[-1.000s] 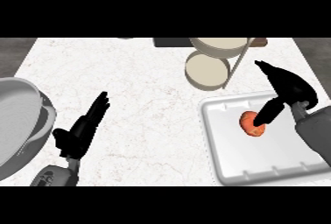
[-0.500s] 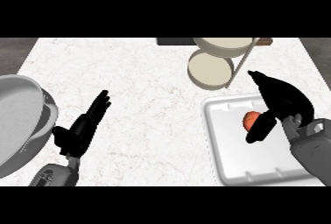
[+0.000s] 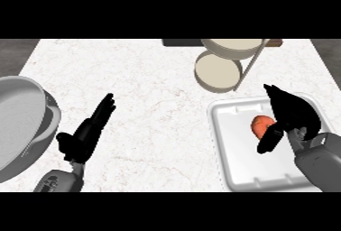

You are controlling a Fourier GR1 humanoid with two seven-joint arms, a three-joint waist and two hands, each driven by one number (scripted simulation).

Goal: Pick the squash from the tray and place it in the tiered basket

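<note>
An orange squash (image 3: 260, 125) lies in the white tray (image 3: 248, 169) at the right of the counter. My right hand (image 3: 293, 113) hovers over the tray's right half, with straight fingers pointing away from me. Its thumb (image 3: 269, 140) hangs down just below and right of the squash, partly covering its right side. The hand is open and I cannot tell whether it touches the squash. The tiered basket stands behind the tray, with a beige lower tier (image 3: 218, 72), an upper tier (image 3: 232, 44) and a slanted pole. My left hand (image 3: 86, 134) rests open at the lower left.
A large grey pan (image 3: 20, 122) fills the counter's left edge, close to my left hand. White marble counter (image 3: 153, 103) spreads between the two hands. A dark object (image 3: 181, 43) sits at the back edge beside the basket.
My right hand has drawn back toward me and lower over the tray, showing more of the squash; its thumb now sits beside the squash. The left hand has barely moved.
</note>
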